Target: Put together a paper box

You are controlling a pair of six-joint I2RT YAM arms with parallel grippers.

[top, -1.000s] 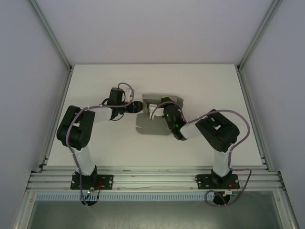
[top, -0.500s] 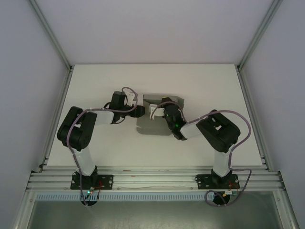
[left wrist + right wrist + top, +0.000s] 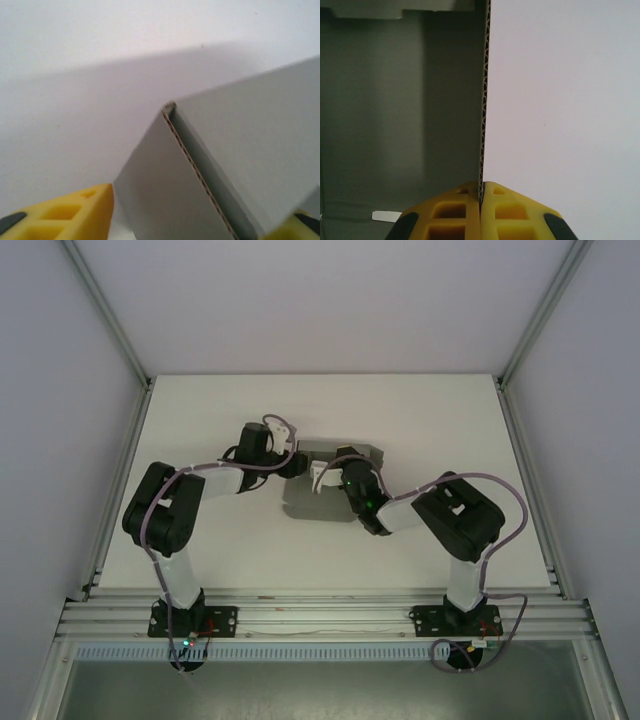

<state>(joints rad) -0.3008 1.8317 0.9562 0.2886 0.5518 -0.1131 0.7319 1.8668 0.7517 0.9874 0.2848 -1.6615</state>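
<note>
Top external view: the white table (image 3: 420, 420) spreads under both arms. The left arm (image 3: 165, 515) reaches toward 1 o'clock from its base and the right arm (image 3: 455, 520) bends back toward 10 o'clock, so the two meet near the table's middle. There lies the paper box (image 3: 318, 505), grey cardboard partly folded, with a flat panel toward 6 o'clock and raised walls toward 12 o'clock. The left gripper (image 3: 292, 462) is at the box's 10 o'clock corner. The right gripper (image 3: 325, 476) is over the box's middle, just beside the left one at its 4 o'clock. In the right wrist view the right gripper (image 3: 481, 210) is clenched on the cut edge of an upright wall, its yellow fingers (image 3: 455, 215) pressed flat against both faces of the board. In the left wrist view the left gripper (image 3: 185, 225) straddles a folded corner, with one yellow finger (image 3: 65, 215) at 8 o'clock and the other at 4 o'clock. I cannot tell whether they press the cardboard or stand released. The white table shows through a small slot in the box floor.
</note>
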